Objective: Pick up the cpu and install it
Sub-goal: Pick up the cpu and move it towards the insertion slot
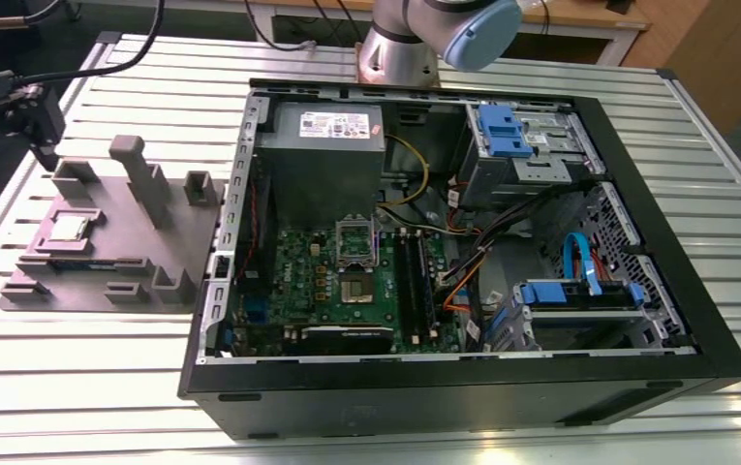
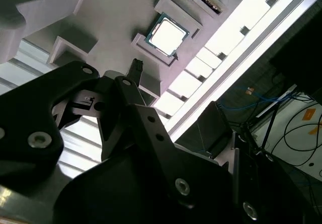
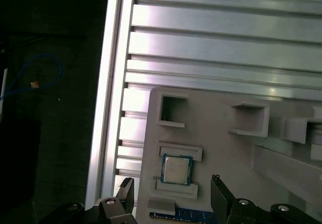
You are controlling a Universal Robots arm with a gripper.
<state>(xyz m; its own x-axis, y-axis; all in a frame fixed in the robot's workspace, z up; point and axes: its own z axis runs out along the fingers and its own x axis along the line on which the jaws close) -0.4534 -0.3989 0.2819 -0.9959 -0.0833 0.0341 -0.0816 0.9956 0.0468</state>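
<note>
While the cpu [image 3: 176, 169] lies flat in its grey block [image 3: 226, 158], the jaws are held open and empty, seemingly straddling it from above.

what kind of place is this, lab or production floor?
Likely a robotics lab bench for PC assembly trials: an open computer case on a slotted aluminium table, a grey fixture block holding the cpu, the robot arm behind.

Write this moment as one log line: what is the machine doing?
gripper: open, empty | cpu: lying in its recess on grey block, not gripped | gap: gripper near cpu, apart from it
</note>
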